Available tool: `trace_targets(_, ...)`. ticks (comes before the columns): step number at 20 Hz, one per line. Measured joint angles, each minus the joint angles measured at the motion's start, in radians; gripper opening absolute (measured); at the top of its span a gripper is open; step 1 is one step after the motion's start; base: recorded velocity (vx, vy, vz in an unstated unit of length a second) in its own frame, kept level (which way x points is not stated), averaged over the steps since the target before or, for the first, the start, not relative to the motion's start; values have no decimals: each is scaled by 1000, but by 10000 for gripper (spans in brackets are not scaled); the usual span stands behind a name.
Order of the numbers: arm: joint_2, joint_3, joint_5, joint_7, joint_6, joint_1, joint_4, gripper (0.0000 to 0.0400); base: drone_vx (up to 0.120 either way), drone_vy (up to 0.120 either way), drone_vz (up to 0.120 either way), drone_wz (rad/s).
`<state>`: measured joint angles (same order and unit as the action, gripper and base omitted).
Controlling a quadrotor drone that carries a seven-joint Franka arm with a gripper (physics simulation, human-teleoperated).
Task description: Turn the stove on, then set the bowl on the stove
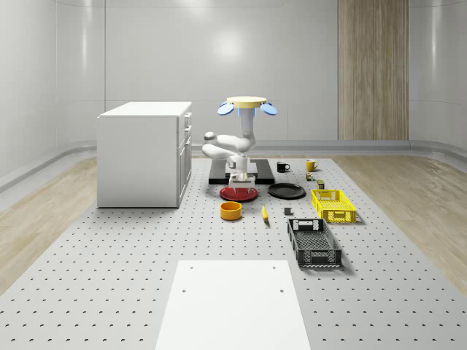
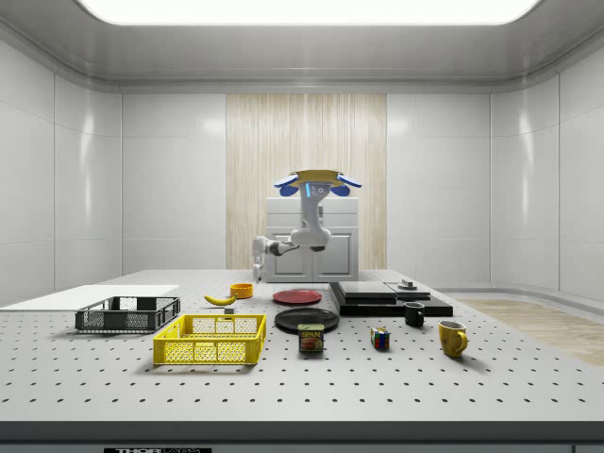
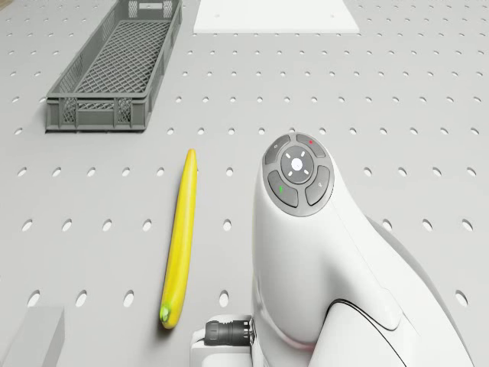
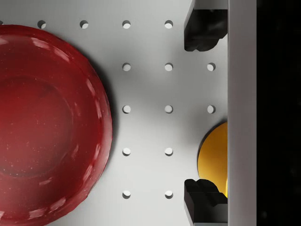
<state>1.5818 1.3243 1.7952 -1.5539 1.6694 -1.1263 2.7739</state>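
- Hovering over the table, my drone body sits above the stove and the red plate; my gripper hangs over the gap between that plate and the orange bowl.
- My fingers, seen in the wrist view, are spread apart and hold nothing; between them lie bare perforated table and a sliver of the orange bowl.
- The orange bowl stands upright on the table, near the red plate on the side away from the stove, with the banana beside it. The bowl is not on the stove.
- Handling, as I judge it: the bowl looks rigid, light and smooth-walled, so it may slip. I would pinch its rim, one finger inside and one outside, and keep it level.
- Its interior appears empty from the whole-scene view, though I cannot see the bottom.
- The stove is the flat black slab between the cabinet and the black mug; its knob shows in the side view. I cannot tell whether it is on, so switching it comes first.
- Containers: the yellow crate and the grey crate both look empty; the black plate carries nothing.
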Motion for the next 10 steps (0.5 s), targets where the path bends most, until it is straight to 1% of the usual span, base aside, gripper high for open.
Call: trace_targets(10, 1, 0, -1, 0, 1, 0, 0, 400, 120, 0, 0, 0)
